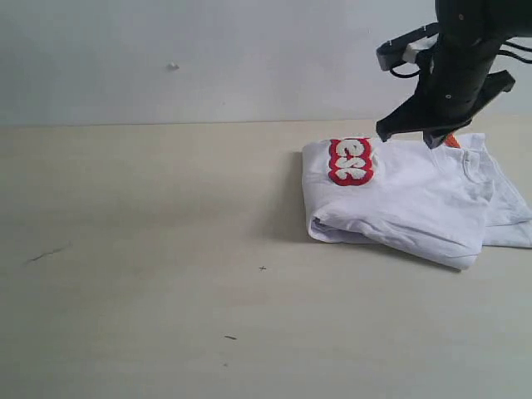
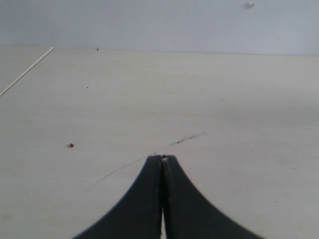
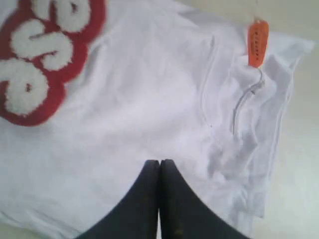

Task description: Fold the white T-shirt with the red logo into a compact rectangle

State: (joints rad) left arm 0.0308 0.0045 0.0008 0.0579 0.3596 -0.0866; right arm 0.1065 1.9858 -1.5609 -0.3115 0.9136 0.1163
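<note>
The left end effector (image 2: 162, 160) is closed, its two dark fingers pressed together with nothing between them. It hangs over bare desk (image 1: 166, 249), where a thin dark scratch (image 2: 189, 138) and a tiny red speck (image 2: 71, 145) mark the pale surface. The exterior view does not show this arm, and the white T-shirt does not show in the left wrist view, so the two are well apart.

Further right, the white T-shirt (image 1: 399, 199) lies on the right part of the desk, toward the wall (image 1: 208, 58). It is folded into a thick bundle with rounded layered edges at its left and near sides. The red logo (image 1: 351, 160) sits at the left end of the bundle's top face, and only its last few fuzzy white letters show. A looser flap of cloth (image 1: 507, 216) sticks out flat at the bundle's right side.

The right arm (image 1: 453, 75) stands over the shirt's far edge, between the logo and the orange tag (image 3: 257, 42). The right end effector (image 3: 159, 162) is closed too and grips no cloth. It points down over plain white fabric, with the logo to one side and the tag and neck seam to the other. Its tips do not touch the fabric.
</note>
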